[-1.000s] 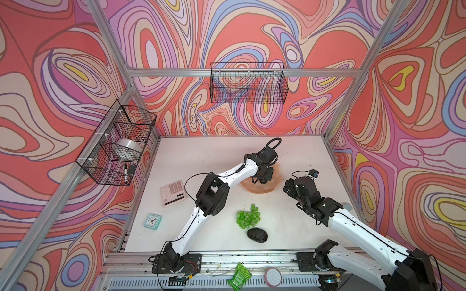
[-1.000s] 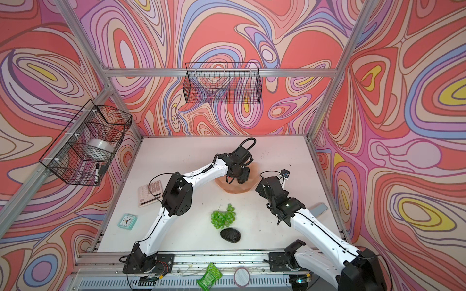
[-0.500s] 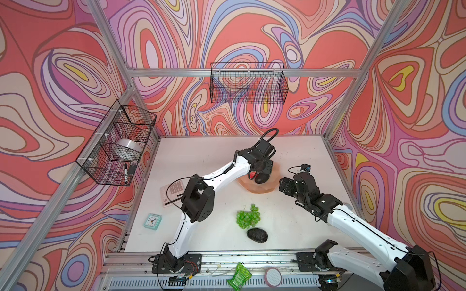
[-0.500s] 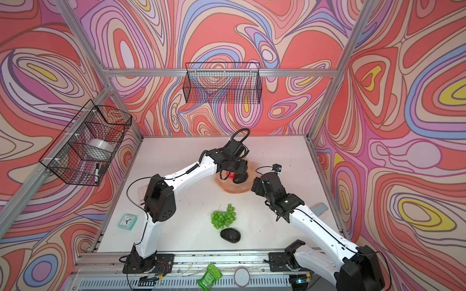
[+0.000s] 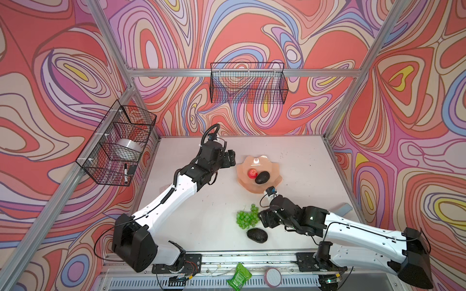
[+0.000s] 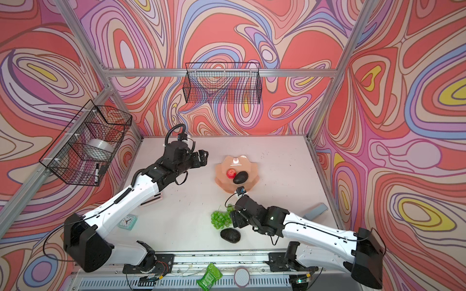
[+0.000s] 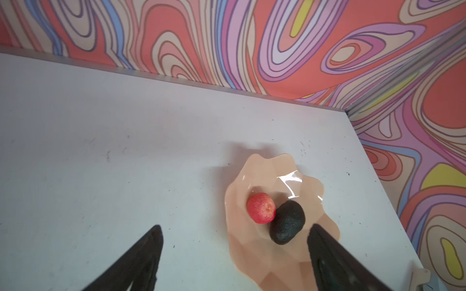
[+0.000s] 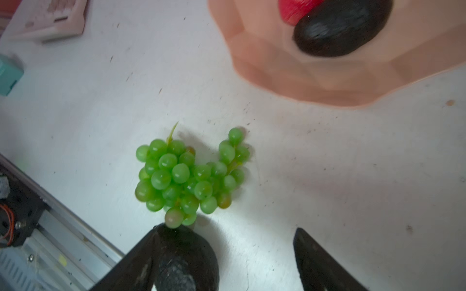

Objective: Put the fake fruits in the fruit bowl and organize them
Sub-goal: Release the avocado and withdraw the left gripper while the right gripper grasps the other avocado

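The peach-pink fruit bowl (image 5: pixel 273 168) (image 6: pixel 249 167) stands mid-table and holds a red apple (image 5: pixel 252 173) (image 7: pixel 261 207) touching a dark avocado (image 5: pixel 262 177) (image 7: pixel 287 223). My left gripper (image 5: pixel 230 158) (image 7: pixel 235 226) hangs open and empty just left of the bowl (image 7: pixel 267 171). A bunch of green grapes (image 5: pixel 248 218) (image 8: pixel 186 176) lies in front of the bowl, with another avocado (image 5: pixel 257 235) (image 8: pixel 186 257) just nearer the front rail. My right gripper (image 5: pixel 264 219) (image 8: pixel 227 229) is open, right beside both, one finger next to that avocado.
A pink calculator (image 8: pixel 50 17) and a teal clock (image 6: pixel 127 221) lie on the left side of the table. Black wire baskets hang on the back wall (image 5: pixel 248 83) and the left wall (image 5: pixel 118 146). A green packet (image 5: pixel 239 277) and a round disc (image 5: pixel 273 277) sit beyond the front rail.
My left gripper let the avocado go into the bowl, opened and drew back to the left. My right gripper moved from beside the bowl toward the front, down to the grapes.
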Tool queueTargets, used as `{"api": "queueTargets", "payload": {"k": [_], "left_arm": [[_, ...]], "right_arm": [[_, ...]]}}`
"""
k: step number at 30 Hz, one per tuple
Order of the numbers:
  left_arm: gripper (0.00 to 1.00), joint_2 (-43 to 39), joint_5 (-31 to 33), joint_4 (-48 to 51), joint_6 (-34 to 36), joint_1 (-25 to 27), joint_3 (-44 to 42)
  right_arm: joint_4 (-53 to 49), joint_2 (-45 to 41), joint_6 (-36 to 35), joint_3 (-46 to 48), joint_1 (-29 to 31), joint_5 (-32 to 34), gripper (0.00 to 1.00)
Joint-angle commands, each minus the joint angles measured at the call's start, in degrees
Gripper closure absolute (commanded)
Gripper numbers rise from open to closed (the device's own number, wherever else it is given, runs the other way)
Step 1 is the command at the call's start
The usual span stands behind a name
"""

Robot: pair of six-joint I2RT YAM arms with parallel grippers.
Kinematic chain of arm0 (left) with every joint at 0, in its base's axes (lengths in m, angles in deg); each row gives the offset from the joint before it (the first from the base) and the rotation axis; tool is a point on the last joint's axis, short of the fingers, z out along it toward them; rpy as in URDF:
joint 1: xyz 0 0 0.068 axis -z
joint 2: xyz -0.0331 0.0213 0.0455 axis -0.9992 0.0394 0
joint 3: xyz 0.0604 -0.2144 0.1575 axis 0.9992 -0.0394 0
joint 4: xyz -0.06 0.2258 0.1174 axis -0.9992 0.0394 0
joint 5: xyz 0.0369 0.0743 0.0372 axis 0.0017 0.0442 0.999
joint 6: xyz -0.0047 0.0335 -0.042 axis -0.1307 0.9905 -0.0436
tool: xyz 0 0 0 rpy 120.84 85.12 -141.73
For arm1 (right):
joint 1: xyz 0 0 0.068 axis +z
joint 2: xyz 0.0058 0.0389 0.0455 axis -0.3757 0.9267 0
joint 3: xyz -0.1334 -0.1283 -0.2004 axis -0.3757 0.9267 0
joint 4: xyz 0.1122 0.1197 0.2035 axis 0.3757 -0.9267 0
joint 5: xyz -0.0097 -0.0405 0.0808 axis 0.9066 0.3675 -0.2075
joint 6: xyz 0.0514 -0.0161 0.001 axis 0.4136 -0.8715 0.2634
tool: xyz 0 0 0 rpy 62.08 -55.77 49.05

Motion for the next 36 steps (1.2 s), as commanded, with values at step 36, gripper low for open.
{"api": "queueTargets", "payload": {"k": [36], "left_arm": [[0.00,-14.9,6.3,6.9,0.9,-3.5,-8.1]], "right_arm": [[-6.9,18.5,11.7,-2.8,14.6,9.7,0.50]]}}
